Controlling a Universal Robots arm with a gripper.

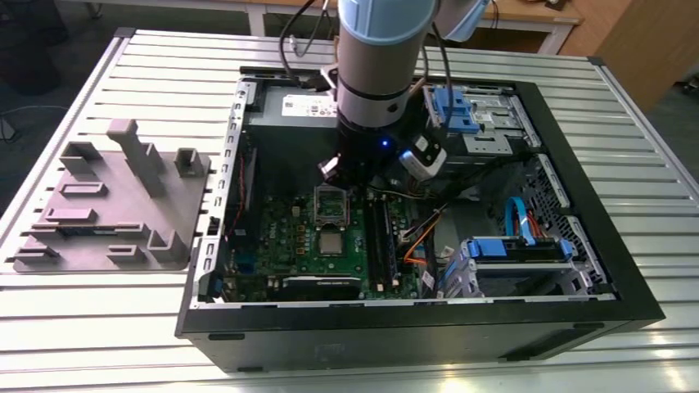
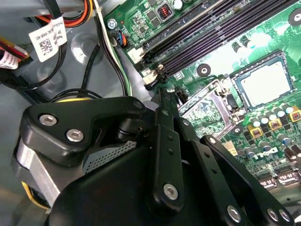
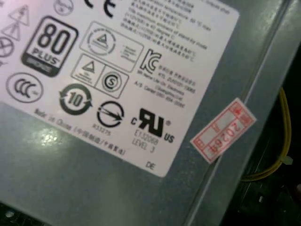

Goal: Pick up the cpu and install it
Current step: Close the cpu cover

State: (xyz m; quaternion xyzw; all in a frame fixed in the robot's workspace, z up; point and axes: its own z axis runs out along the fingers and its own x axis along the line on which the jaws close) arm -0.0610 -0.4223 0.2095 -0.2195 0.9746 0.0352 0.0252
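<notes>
End effector (image 2: 162,96) hangs inside the pc case (image 1: 415,319), just beside the socket frame (image 1: 327,205); it's closed, holding nothing. The cpu (image 1: 331,243) lies flat on the green board (image 1: 286,237) nearby. Risk: an off-centre approach clips the frame or tilts the cpu, prob. bending pins.

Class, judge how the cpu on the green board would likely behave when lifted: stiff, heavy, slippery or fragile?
The cpu looks thin, flat and metal-topped, so it is probably stiff and light. Its smooth pale top may be slippery. It sits low inside a dark surround on the green board, so its edges likely offer little to grip.
</notes>
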